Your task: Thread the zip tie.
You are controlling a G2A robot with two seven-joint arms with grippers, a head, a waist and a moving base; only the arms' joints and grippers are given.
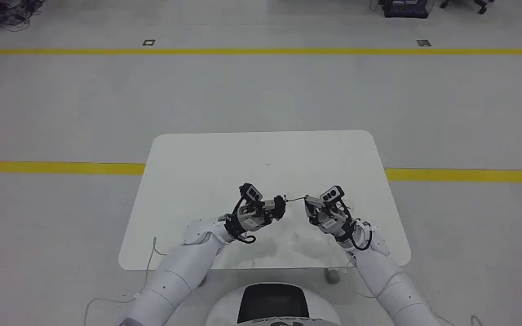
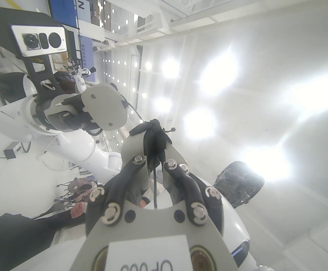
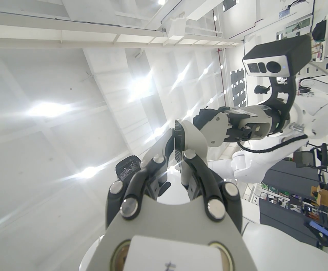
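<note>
Above middle of table: left gripper clamped on zip tie; tie spans rightward to right gripper, pinched shut on other end. Both ends held; tail through head likely unfinished, cannot confirm.

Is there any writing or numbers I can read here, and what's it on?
Left wrist label, on the plate behind the fingers: upside down, cut off, not readable whole.
Right wrist label: cut off, unreadable.
Blue wall sign: cut off.
Wall posters: too small.
</note>
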